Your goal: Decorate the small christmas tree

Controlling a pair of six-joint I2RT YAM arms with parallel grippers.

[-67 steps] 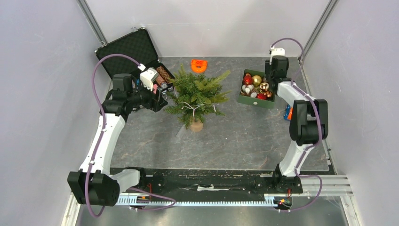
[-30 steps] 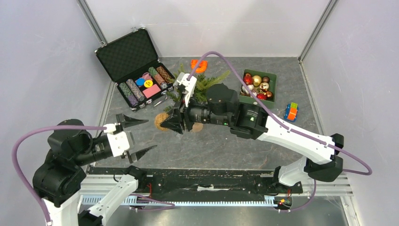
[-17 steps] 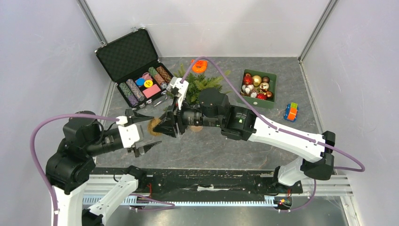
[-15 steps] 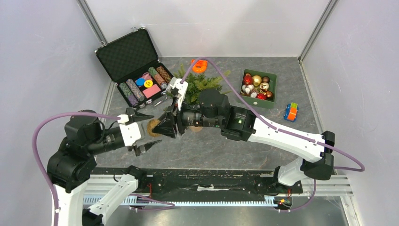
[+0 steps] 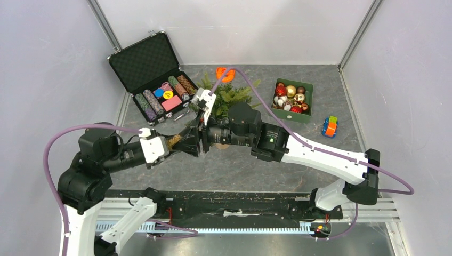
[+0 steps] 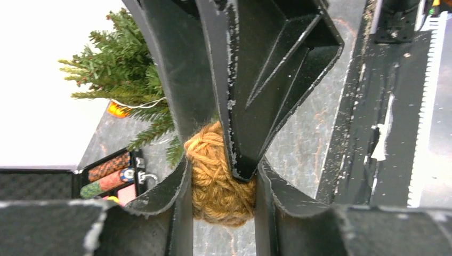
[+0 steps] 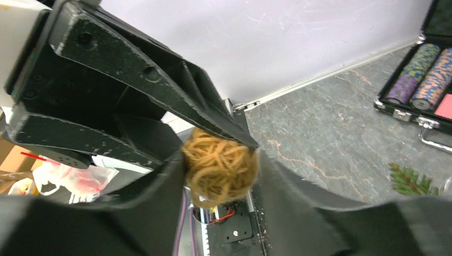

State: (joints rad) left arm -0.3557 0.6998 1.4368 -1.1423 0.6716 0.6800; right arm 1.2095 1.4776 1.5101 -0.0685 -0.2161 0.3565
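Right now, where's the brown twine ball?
Top view, left of centre: the twine ball is gripped by both the left gripper and the right gripper, near-left of the small christmas tree, nearer than the open case.

My left gripper (image 6: 223,181) has its two fingers pressed against both sides of a brown twine ball (image 6: 218,200). The right gripper (image 6: 213,152) reaches in from above and clamps the same ball. Behind them, on the grey table (image 6: 306,144), I see the small christmas tree (image 6: 125,72) and a case of poker chips (image 6: 109,178).
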